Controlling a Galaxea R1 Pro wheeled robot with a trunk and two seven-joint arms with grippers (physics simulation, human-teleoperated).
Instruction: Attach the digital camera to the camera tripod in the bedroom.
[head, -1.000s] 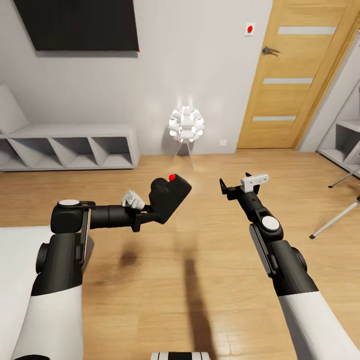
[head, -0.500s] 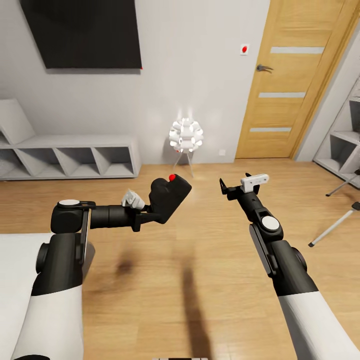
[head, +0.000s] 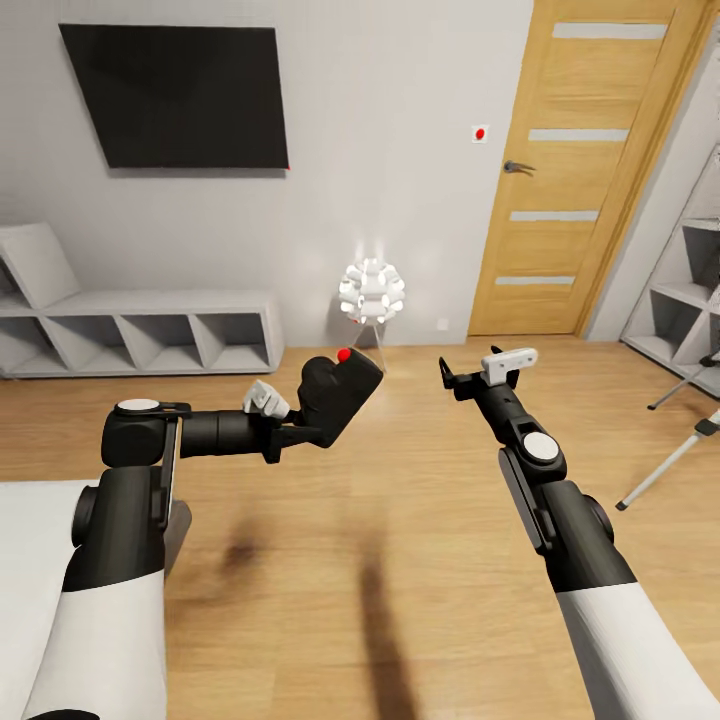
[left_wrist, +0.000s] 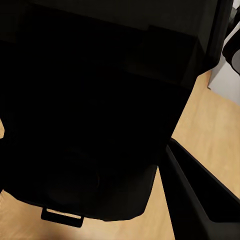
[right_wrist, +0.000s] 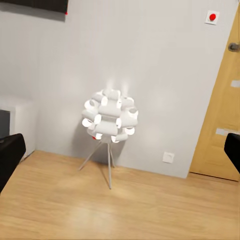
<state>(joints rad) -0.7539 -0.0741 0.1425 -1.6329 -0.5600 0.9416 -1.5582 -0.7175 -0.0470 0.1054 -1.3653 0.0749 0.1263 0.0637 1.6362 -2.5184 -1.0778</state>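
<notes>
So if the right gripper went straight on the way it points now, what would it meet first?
The right gripper is open and points across bare wood floor toward the white ball-cluster lamp, centred between its fingers in the right wrist view. The lamp looks like the first thing met, though depth is unclear.

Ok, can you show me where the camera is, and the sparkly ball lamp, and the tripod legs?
digital camera (head: 335, 395): head view, on its black body.
ball lamp (right_wrist: 110, 116): right wrist view, on its glowing white cluster.
camera tripod (head: 668, 464): head view, on a silver-grey leg.
</notes>
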